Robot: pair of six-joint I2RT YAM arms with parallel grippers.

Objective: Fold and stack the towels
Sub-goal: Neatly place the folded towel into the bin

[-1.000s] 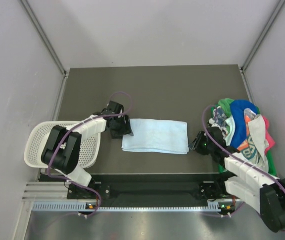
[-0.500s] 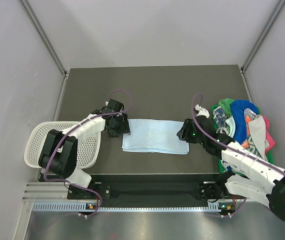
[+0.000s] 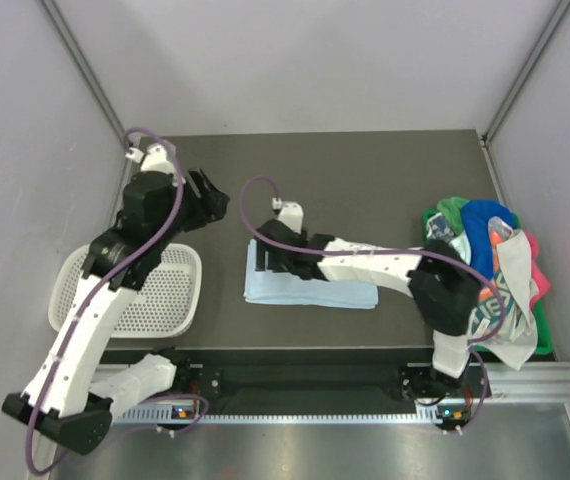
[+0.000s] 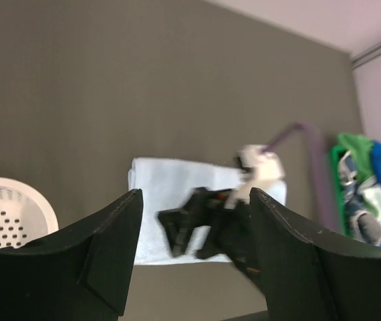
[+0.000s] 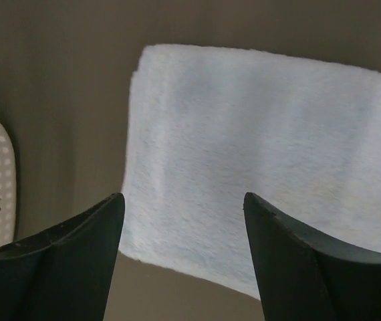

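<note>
We've got the pale blue towel [image 3: 315, 288] lying flat as a folded oblong, just toward 6 o'clock from the middle of the dark matte table [image 3: 365, 180]. Up close its terry nap looks soft and fuzzy and its corners are a bit rounded. The right gripper [image 3: 265, 258] hangs over the towel's 9 o'clock end. In the wrist view its two black wedge-shaped fingers stand wide apart with nothing pinched between them, only fluffy cloth below. The left gripper [image 3: 210, 195] is up at about 10 o'clock over bare tabletop, well apart from the towel. Its jaws are spread too and it's holding nothing. Over at 3 o'clock the heap of towels [image 3: 485, 260] is a rumpled mound of royal blue, green, pink and a white one with teal and orange print, all bunched and overlapping. At 8 o'clock there's the white plastic mesh basket [image 3: 130, 290], a rounded rectangle full of little holes, sitting partly off the table's edge.
</note>
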